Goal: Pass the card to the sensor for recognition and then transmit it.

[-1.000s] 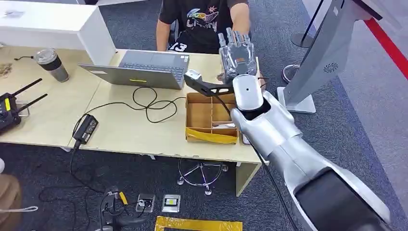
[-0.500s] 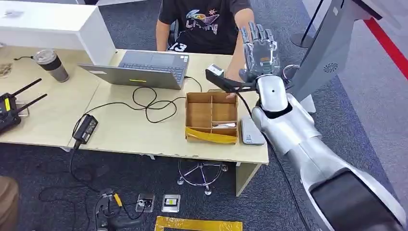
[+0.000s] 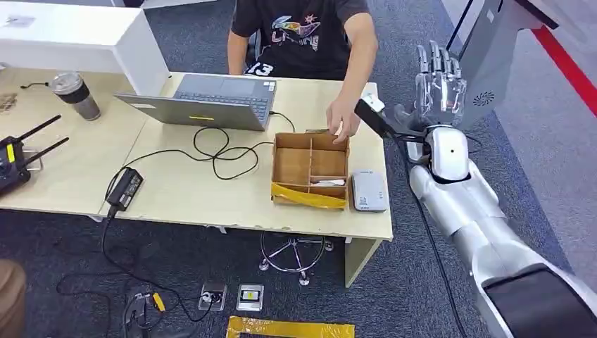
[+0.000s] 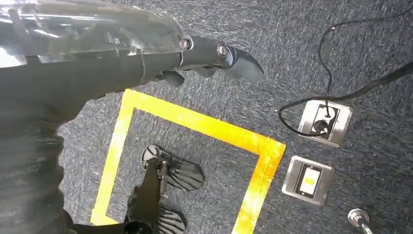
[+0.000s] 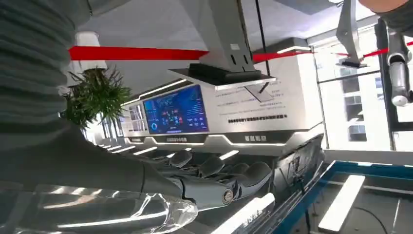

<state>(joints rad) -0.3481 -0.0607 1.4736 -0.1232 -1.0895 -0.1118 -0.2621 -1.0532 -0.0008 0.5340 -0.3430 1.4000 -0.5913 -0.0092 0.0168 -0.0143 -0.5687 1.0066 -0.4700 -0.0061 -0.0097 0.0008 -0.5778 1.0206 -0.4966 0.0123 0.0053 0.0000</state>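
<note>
My right hand [image 3: 438,77] is raised beyond the table's right end with its fingers spread upward and nothing in it. The right wrist view shows its fingers [image 5: 221,178] stretched out and bare. A grey card sensor [image 3: 369,190] lies on the table just right of a partitioned cardboard box [image 3: 310,169]. A white card [image 3: 327,182] lies in the box's front right compartment. A person's hand [image 3: 341,127] rests at the box's far edge. My left hand [image 4: 214,56] hangs over the carpet, its fingers loose and holding nothing.
An open laptop [image 3: 204,102], a steel cup [image 3: 75,95], a power brick [image 3: 125,189] with looping cables and a black radio unit [image 3: 10,158] share the table [image 3: 183,201]. A grey kiosk stand [image 3: 486,70] rises right behind my right hand. Floor sockets [image 3: 250,297] and yellow tape [image 3: 288,328] lie below.
My right arm has swung right and outward, from above the box to past the table's end, uncovering the sensor. The person's hand has dropped to the box's far edge.
</note>
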